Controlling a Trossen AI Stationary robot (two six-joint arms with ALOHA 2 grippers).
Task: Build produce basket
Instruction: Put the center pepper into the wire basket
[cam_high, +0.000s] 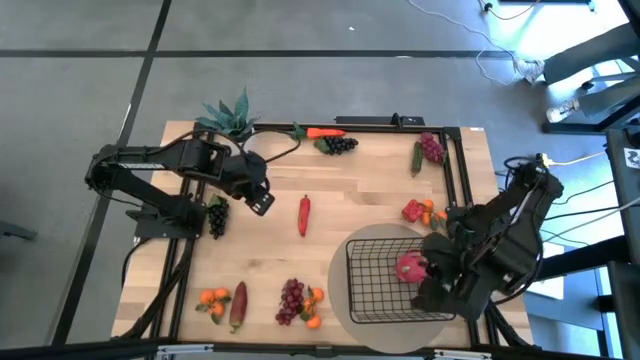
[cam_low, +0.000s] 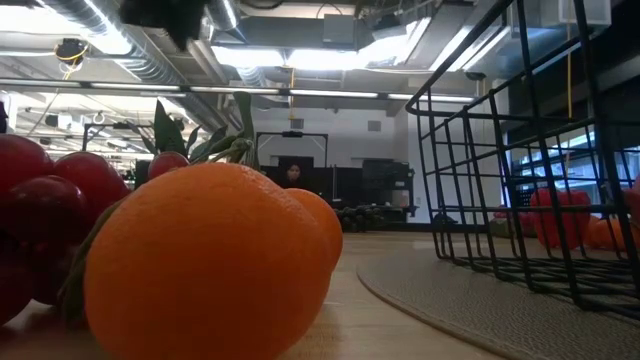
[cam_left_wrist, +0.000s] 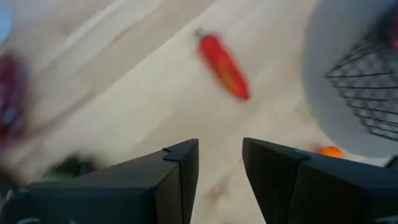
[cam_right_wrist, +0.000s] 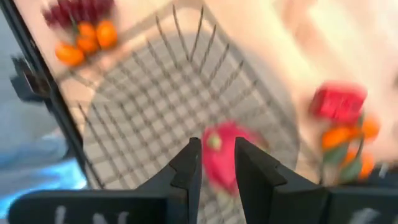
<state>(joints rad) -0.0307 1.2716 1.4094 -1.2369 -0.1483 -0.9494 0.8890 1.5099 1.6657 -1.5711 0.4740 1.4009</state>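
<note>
The black wire basket stands on a round grey mat at the near right of the table. A pink dragon fruit lies in the basket's right part; the right wrist view shows the dragon fruit blurred beyond the fingertips. My right gripper hangs over it, fingers slanting down, a narrow gap between them and nothing in it. My left gripper hovers open over the table's left middle. A red pepper lies on the wood to its right, and this pepper shows ahead of the fingers of my left gripper.
Loose produce lies around: carrot and dark grapes far middle, green pepper and red grapes far right, red pepper with oranges beside the mat, grapes, oranges and potato near. A potted plant stands far left.
</note>
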